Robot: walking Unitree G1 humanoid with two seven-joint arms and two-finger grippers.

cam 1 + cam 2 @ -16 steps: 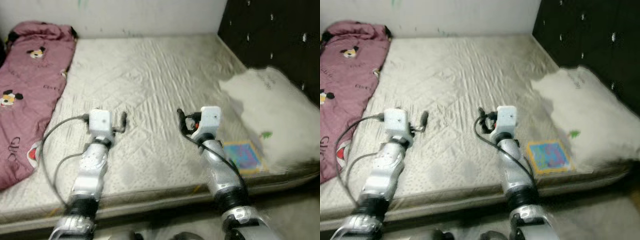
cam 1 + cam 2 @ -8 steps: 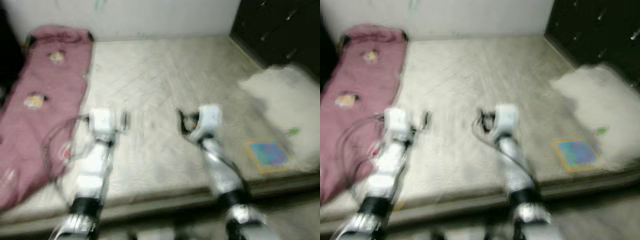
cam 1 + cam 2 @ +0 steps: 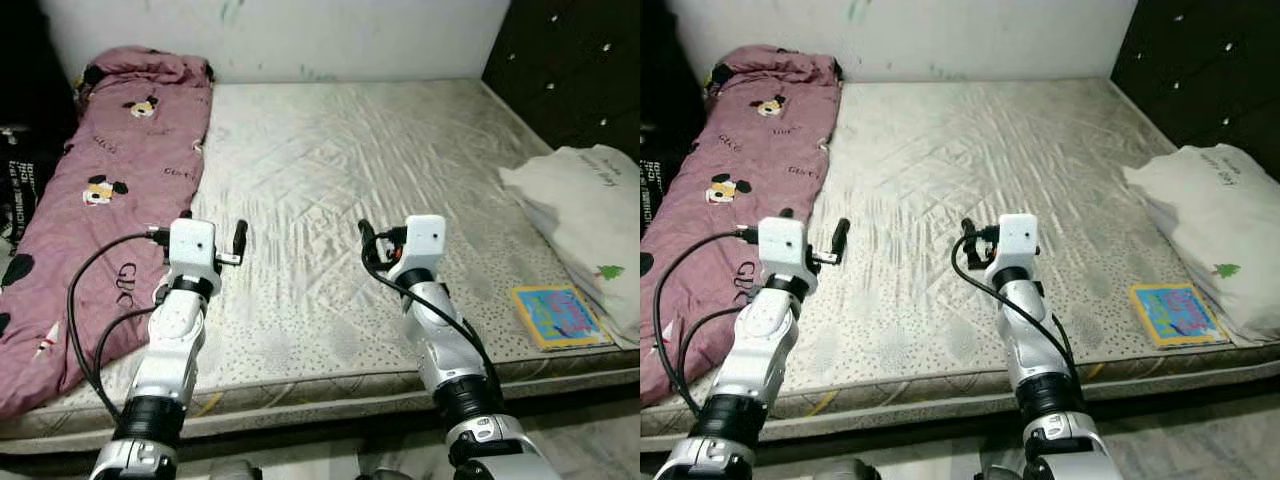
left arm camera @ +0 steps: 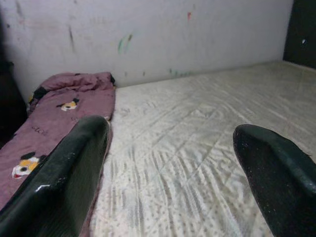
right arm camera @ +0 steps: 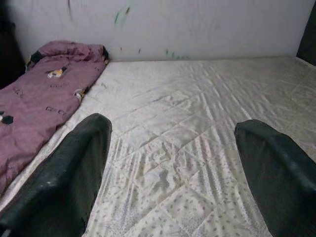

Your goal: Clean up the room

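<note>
Item: pink quilt (image 3: 95, 215), cartoon-mouse print, lying along the left edge of the mattress (image 3: 380, 150); long axis runs from 7 o'clock, near the bed's front edge, to about 11 o'clock, where its bunched end meets the wall; judged the likeliest thing to tidy, though the task names none

Item: left gripper (image 3: 212, 238), held high over the mattress, pointing to 12 o'clock; fingers spread wide in the left wrist view, nothing between them; quilt lies just beside it at 9 o'clock, its near edge running almost parallel to the fingers; this is the nearer arm, and a reach would need a turn to the left

Item: right gripper (image 3: 378, 240), over the middle of the bed, also pointing to 12 o'clock; fingers wide apart and empty; quilt well apart at 10 o'clock

Item: white pillow (image 3: 590, 215), at 3 o'clock of the right gripper, against the dark headboard (image 3: 575, 70); long axis roughly 12 to 6

Item: colourful booklet (image 3: 557, 316), flat on the mattress at 4 o'clock of the right gripper, touching the pillow's near corner; the right arm is nearer to both
</note>
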